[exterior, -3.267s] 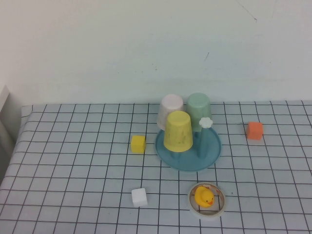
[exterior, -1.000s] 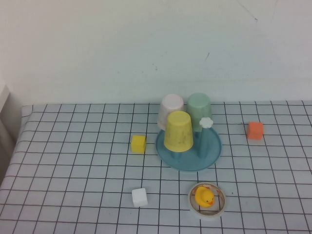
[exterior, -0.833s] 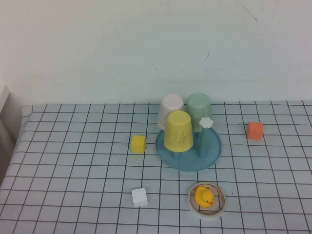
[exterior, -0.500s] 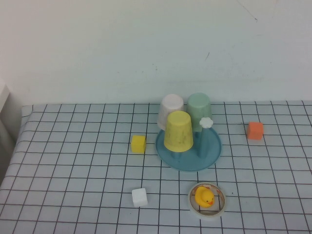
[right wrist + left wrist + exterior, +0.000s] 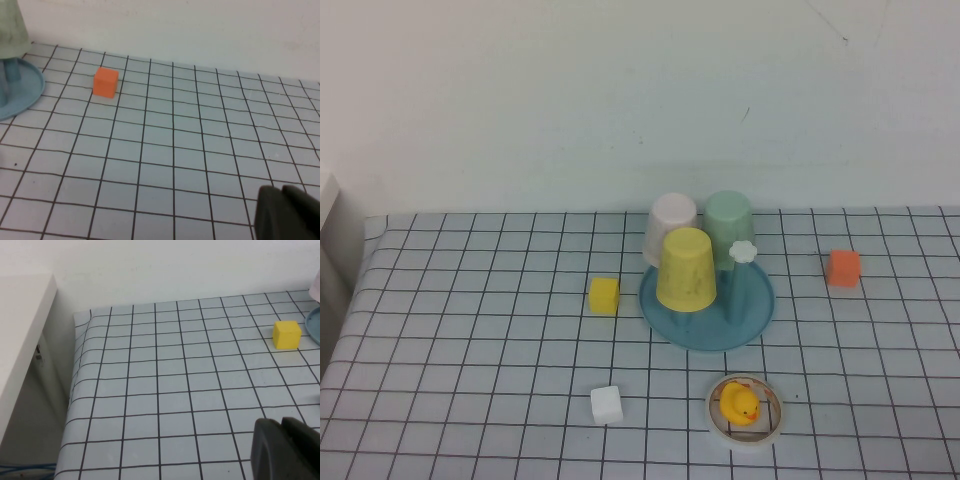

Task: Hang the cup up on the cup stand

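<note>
The yellow cup (image 5: 686, 269) sits upside down over a peg of the round blue cup stand (image 5: 756, 310), at the stand's front left. One bare peg with a white flower knob (image 5: 743, 252) stands to its right. Neither arm shows in the high view. My left gripper (image 5: 281, 424) is shut and empty above the grid cloth, well off to the left of the stand, whose rim (image 5: 314, 326) just shows. My right gripper (image 5: 281, 191) is shut and empty over the cloth to the right of the stand (image 5: 25, 90).
A pale pink cup (image 5: 670, 222) and a pale green cup (image 5: 728, 222) hang inverted at the stand's back. A yellow cube (image 5: 604, 295), a white cube (image 5: 606, 405), an orange cube (image 5: 843, 268) and a yellow duck inside a tape ring (image 5: 744, 409) lie on the cloth. A white ledge (image 5: 20, 340) borders the table's left edge.
</note>
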Controlling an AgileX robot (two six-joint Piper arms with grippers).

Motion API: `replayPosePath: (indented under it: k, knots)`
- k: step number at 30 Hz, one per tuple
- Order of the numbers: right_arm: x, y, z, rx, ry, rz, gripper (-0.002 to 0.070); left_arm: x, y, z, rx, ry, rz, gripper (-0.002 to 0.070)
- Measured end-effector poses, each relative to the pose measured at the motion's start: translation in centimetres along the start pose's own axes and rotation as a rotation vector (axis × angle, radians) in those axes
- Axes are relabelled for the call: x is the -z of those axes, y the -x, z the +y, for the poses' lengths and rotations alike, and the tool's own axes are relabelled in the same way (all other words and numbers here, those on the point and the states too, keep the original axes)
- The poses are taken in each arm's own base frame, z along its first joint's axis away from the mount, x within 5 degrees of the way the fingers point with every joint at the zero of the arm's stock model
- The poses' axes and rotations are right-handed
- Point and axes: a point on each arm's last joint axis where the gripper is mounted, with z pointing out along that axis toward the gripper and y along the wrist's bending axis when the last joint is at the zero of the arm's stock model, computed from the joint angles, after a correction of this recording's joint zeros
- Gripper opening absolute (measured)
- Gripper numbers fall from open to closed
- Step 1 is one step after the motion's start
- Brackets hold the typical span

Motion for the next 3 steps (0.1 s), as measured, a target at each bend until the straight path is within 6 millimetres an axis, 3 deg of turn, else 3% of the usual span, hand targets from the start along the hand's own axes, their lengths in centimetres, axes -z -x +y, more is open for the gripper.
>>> replayPosePath:
  k: [3]
  knots:
    - [0.00,0.00,0.00,0.000,0.000,0.000,-0.0001,0.00,0.00,0.00,0.000,0.000,0.000,-0.0001]
